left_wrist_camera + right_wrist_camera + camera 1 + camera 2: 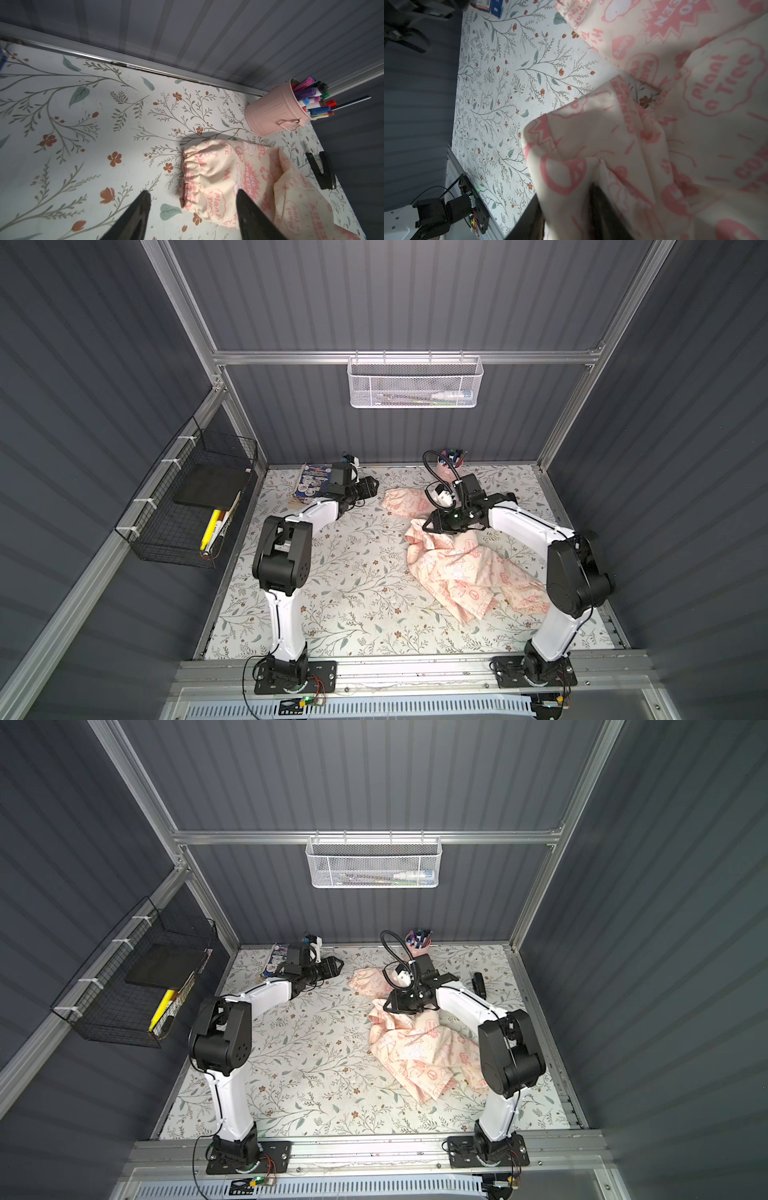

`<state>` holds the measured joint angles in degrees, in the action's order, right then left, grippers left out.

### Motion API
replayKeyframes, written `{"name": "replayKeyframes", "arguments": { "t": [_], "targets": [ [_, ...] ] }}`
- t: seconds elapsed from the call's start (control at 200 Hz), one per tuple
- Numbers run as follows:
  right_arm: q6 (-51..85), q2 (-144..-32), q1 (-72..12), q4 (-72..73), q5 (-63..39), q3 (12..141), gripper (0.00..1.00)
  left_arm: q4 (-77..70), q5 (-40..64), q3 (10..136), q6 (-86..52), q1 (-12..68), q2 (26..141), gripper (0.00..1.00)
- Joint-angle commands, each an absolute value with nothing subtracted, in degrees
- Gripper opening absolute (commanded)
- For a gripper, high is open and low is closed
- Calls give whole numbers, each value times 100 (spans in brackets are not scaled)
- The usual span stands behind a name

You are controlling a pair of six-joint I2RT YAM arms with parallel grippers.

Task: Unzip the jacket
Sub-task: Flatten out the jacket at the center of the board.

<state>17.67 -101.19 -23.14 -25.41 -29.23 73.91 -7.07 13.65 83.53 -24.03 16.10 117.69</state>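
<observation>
Only right wrist view shows jacket (612,135) between jaws.

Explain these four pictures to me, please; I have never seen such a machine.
Two white-and-black robot arms stand at a flowered table. Two pictures look down from two overhead cameras; two come from cameras on the arms' wrists. A cream jacket with pink prints lies crumpled on the table. At the back are a pink bucket of markers and a booklet. The left claw is open and empty, near a sleeve cuff. The right claw has a jacket fold between its fingers; whether it grips, I cannot tell.
</observation>
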Motion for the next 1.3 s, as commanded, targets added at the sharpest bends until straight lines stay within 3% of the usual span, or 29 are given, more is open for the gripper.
{"name": "replayKeyframes", "arguments": {
  "t": [0.0,0.11,0.205,0.575,1.296],
  "targets": [
    [1877,-9753,-2312,-2393,-2296,7060,43,-418,1730,8763,-2103,1652,12080,63],
    [2194,-9540,-2312,-2327,-1758,6838,56,-222,1860,9166,-1925,1678,12406,56],
    [2461,-9442,-2306,-2229,-1329,6717,62,-8,1951,9510,-1835,1713,12717,55],
    [2618,-9300,-2293,-2257,-1016,6680,62,402,2048,9962,-1784,1791,13273,51],
    [2651,-9012,-2285,-2352,-785,6533,61,664,2206,10251,-1865,1802,13648,60]
  ]
}}
